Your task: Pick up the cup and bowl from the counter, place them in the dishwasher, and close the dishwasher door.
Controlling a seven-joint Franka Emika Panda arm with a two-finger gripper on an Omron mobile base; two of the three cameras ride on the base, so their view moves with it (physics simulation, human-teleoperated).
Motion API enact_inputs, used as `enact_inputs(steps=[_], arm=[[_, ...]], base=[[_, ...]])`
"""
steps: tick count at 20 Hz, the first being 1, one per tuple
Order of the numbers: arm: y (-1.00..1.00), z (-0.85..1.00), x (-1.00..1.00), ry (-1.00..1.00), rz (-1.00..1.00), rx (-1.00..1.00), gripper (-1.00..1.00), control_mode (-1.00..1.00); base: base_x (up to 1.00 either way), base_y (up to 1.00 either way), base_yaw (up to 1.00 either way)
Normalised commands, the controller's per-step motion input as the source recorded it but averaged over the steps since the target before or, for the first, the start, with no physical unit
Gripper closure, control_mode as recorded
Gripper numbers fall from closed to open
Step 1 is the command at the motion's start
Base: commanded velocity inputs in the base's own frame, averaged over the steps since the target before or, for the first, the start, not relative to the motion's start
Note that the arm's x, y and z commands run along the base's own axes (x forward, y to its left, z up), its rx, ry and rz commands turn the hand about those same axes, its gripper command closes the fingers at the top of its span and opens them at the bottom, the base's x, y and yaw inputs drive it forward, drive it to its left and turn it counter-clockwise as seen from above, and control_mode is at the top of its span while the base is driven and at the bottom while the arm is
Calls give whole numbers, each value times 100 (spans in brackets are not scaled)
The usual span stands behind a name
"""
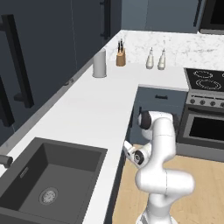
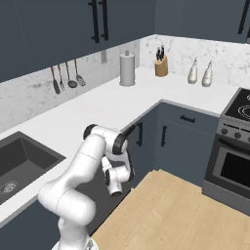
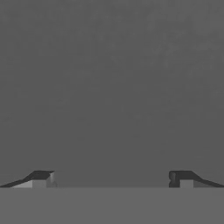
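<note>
Fingertips stood wide apart, empty, facing a flat dark grey surface; your gripper hung low below the counter, so door-closing probably came next, needing a firm push

White counter: grey canister, knife block, two bottles.

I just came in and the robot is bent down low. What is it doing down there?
The white robot arm is folded down beside the counter, with its gripper open and holding nothing. The hand camera sees a flat dark grey surface very close in front of the fingertips. No cup or bowl sits on the counter top; a grey canister, a knife block and two bottles stand near the corner.
</note>
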Motion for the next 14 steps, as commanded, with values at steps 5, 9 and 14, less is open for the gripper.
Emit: enact_inputs(steps=[5,9,14], arm=[[100,0,44,14,-15,-11,-100,-100],[86,0,36,24,-6,-4,-100,-100],[41,0,19,30,0,0,-100,-100]], base=[[0,0,0],[0,0,0],[0,0,0]])
